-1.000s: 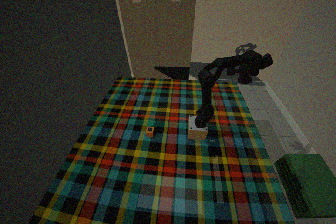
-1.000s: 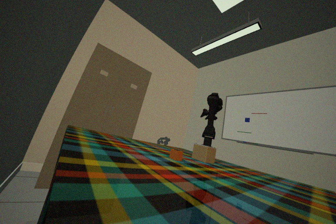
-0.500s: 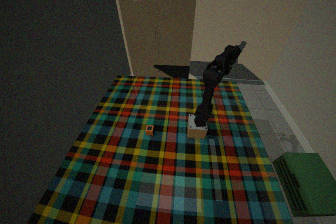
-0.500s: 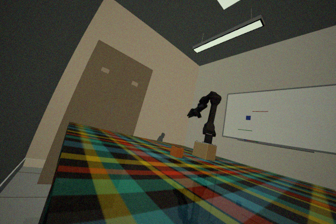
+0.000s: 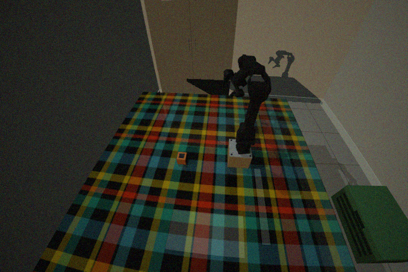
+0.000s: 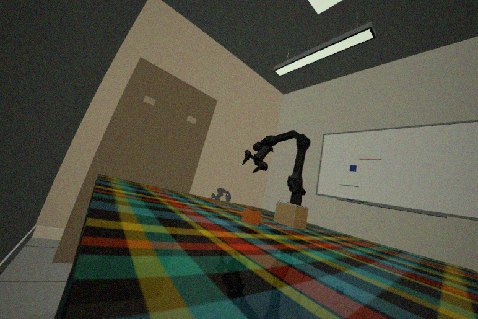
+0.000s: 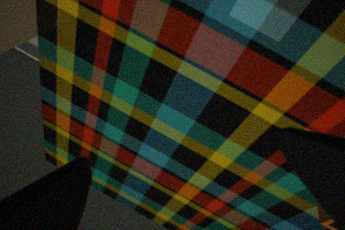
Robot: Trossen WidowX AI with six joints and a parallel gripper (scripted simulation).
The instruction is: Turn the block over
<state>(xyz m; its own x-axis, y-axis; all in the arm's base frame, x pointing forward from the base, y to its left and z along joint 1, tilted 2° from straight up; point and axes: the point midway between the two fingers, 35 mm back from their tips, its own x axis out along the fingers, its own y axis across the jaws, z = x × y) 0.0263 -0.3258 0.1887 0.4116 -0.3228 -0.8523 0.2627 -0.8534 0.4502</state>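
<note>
The block (image 5: 181,159) (image 6: 251,217) is a small orange cube resting on the plaid table (image 5: 204,189) (image 6: 162,238). Its top face shows a dark square inside an orange border in the top view; only plain orange sides show in the exterior view. My gripper (image 5: 229,84) (image 6: 248,168) (image 7: 185,152) is open and empty, high above the table and well away from the block, toward the door side. In the wrist view, only a small orange bit shows at the lower right corner; I cannot tell if it is the block.
The arm's wooden base box (image 5: 239,162) (image 6: 290,216) stands to the right of the block. A green cabinet (image 5: 376,222) is beyond the table's right edge. A door (image 5: 189,31) (image 6: 154,145) and a whiteboard (image 6: 405,168) are in the background.
</note>
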